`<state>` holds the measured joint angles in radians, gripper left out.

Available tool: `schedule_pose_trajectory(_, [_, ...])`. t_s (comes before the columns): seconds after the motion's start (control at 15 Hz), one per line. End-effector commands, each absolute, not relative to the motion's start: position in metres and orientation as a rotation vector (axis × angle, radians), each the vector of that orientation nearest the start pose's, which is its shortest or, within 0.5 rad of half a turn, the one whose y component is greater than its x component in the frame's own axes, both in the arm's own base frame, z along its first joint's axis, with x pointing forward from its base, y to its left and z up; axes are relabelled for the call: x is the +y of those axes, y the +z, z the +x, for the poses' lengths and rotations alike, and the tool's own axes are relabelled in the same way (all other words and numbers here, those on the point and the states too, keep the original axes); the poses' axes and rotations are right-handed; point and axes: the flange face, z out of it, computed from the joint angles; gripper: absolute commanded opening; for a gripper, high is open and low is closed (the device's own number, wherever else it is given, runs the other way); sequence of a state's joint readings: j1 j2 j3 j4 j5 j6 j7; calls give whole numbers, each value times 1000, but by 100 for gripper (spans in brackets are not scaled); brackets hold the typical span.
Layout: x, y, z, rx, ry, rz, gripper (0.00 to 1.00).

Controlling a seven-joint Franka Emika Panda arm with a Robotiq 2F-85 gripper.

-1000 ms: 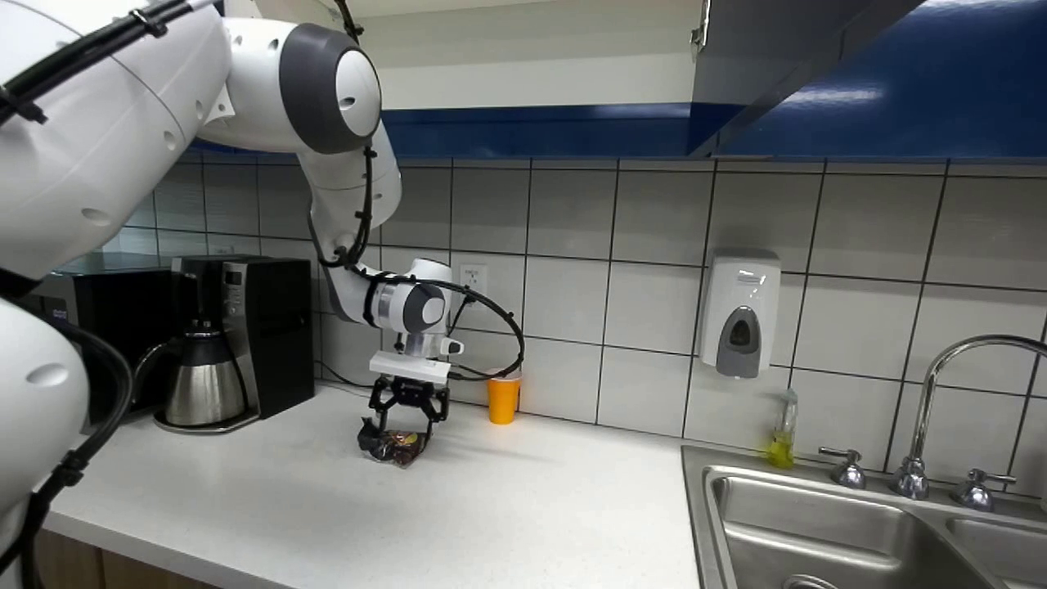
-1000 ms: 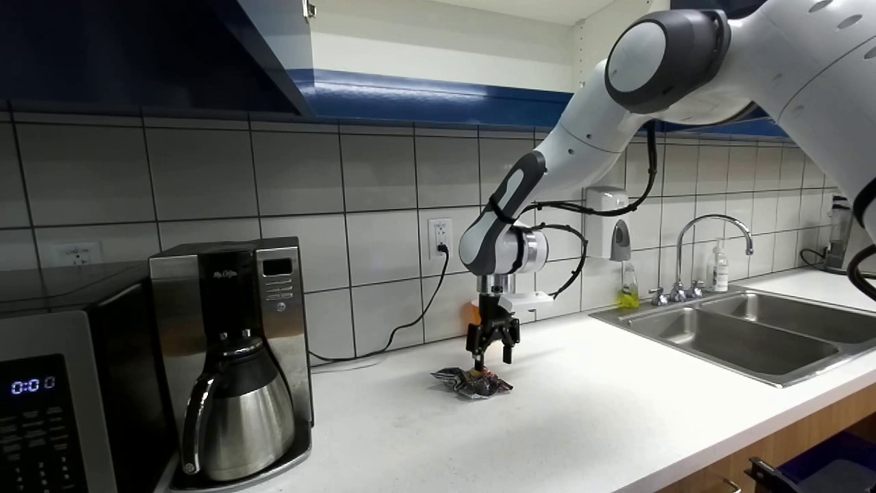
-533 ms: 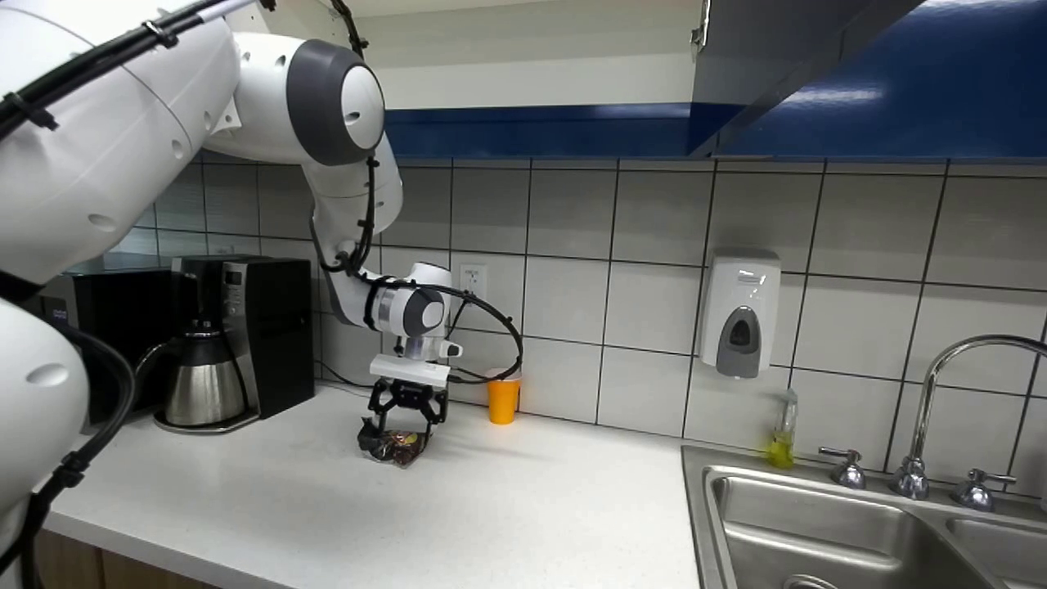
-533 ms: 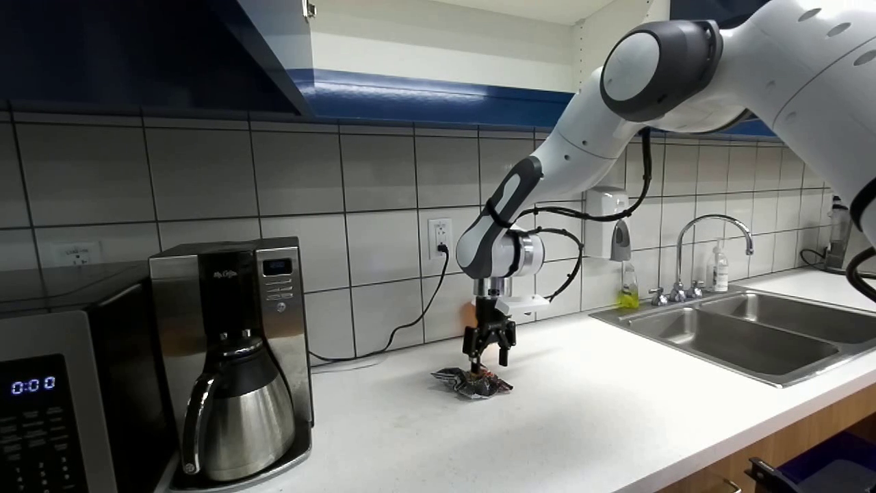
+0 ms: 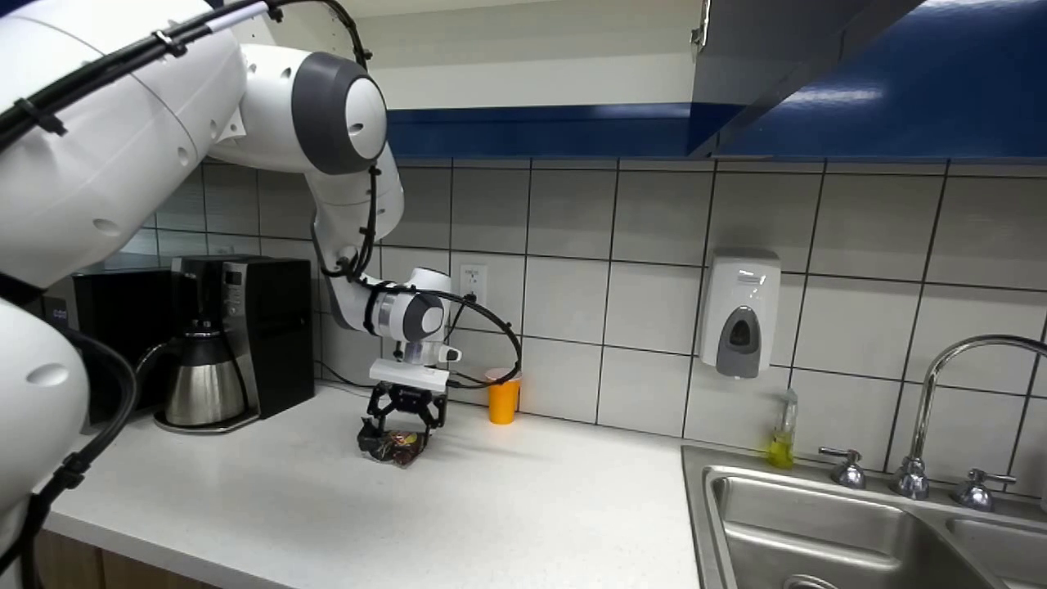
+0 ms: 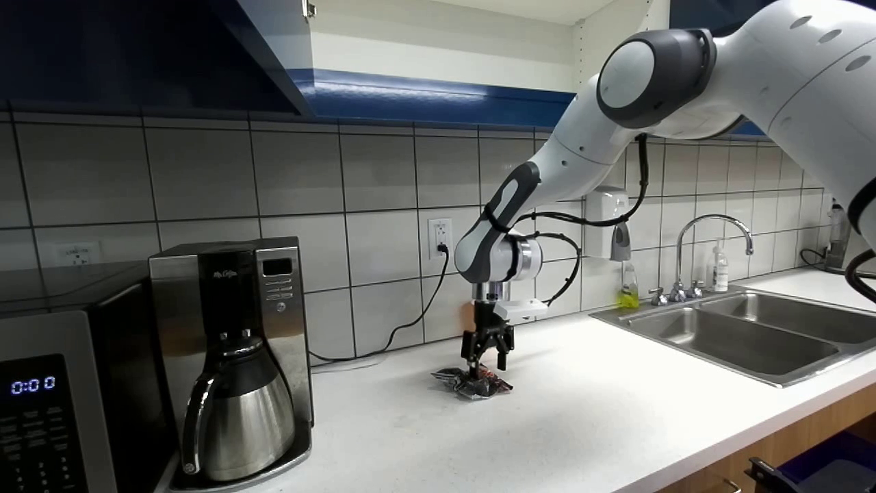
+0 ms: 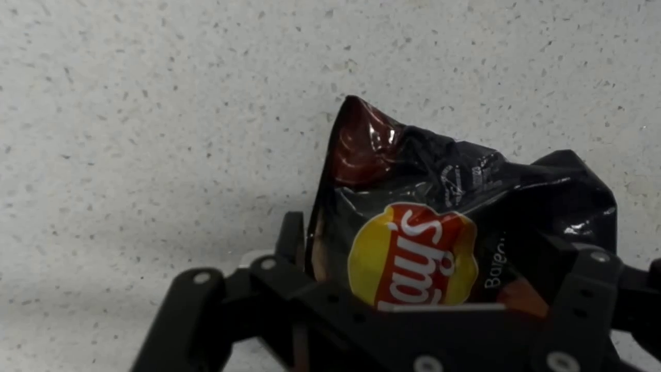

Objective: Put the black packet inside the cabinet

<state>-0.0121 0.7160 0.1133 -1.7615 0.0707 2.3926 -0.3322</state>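
The black packet (image 5: 394,449), a shiny Lay's bag, lies on the counter. It also shows in an exterior view (image 6: 471,385). In the wrist view the packet (image 7: 439,175) fills the space between the fingers, its lower part hidden behind the gripper. My gripper (image 5: 399,438) points straight down with its jaws wide apart, low over the packet; the gripper shows also in the wrist view (image 7: 426,240). One fingertip is beside the packet's left edge, the other over its dark right part. Whether they touch it I cannot tell. The wall cabinet (image 6: 438,96) stands open above, with a pale interior.
An orange cup (image 5: 503,399) stands by the wall behind the gripper. A coffee maker (image 6: 233,356) and a microwave (image 6: 55,397) stand at one end. The sink (image 5: 826,523) is at the other end. A blue cabinet door (image 5: 883,90) hangs beside the opening.
My gripper has come down slightly toward the packet, and the arm has lowered with it. The jaws stay apart. The packet has not visibly moved.
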Motion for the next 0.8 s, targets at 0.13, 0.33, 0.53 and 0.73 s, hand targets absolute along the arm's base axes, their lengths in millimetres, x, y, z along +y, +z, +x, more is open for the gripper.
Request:
schedule_pose_trajectory(0.13, [61, 155, 656, -569, 105, -2955, 91])
schedule_pose_trajectory(0.33, [60, 155, 657, -565, 102, -2954, 58])
schedule_pose_trajectory(0.53, [59, 155, 657, -566, 102, -2955, 35])
schedule_pose_trajectory(0.73, [57, 156, 659, -563, 98, -2957, 13])
